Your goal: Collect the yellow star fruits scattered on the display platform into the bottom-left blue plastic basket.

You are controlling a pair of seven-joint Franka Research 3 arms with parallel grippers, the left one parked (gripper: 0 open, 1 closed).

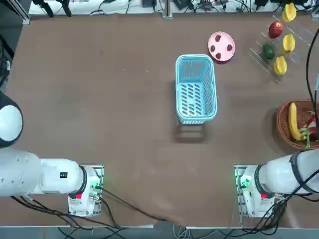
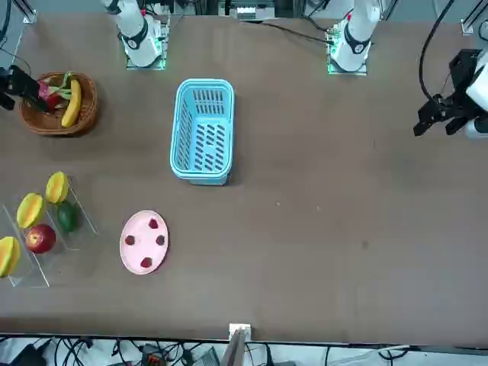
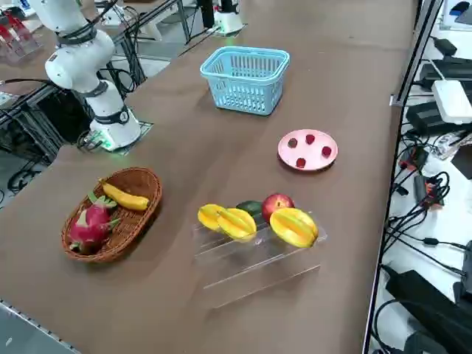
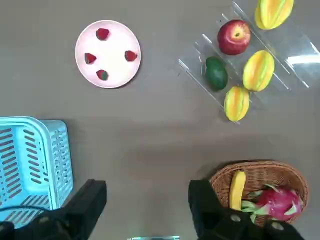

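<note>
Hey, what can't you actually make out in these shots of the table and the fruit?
- Top view: the right end effector is out of frame; only the wrist view shows it, open.
- Front view: one star fruit is cut by the picture's edge.
- Top view: the woven basket is cut by the edge and partly covered by the arm.
- The display platform is transparent, so its edges are faint.

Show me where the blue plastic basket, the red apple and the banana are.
blue plastic basket (image 1: 196,116): top view, near rim.
red apple (image 4: 233,37): right wrist view, middle of its skin.
banana (image 3: 125,198): right side view, middle of its length.
</note>
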